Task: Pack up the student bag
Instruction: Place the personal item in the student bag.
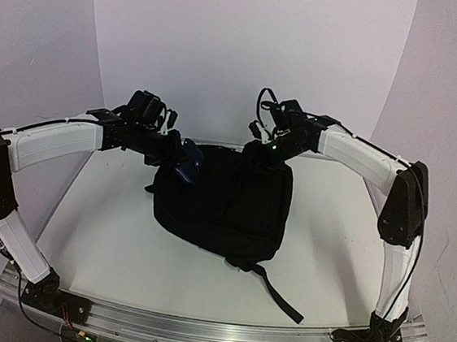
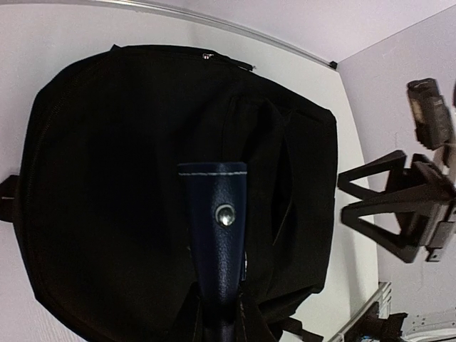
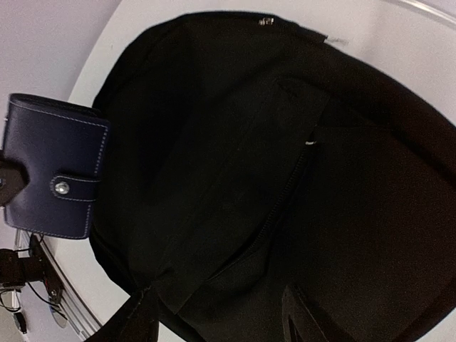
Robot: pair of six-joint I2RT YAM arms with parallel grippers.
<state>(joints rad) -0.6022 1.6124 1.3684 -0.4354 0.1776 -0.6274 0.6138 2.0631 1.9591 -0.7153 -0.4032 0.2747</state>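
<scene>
Toward the near edge of the table, a strap [image 1: 277, 290] trails toward my bases; past it the student bag [image 1: 225, 203] lies flat mid-table. Over its far left corner my left gripper [image 1: 174, 156] is clamped on the dark-blue pouch [image 2: 214, 228], held above the fabric, not yet inside. My right gripper [image 1: 260, 147] hangs over the far right corner, jaws apart and empty. I judge the pouch remains to pack; the bag's contents are hidden.

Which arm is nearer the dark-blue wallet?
Left. The left arm holds the wallet in its jaws over the bag, far-left edge; the right arm hangs over its far-right corner, apart.
</scene>
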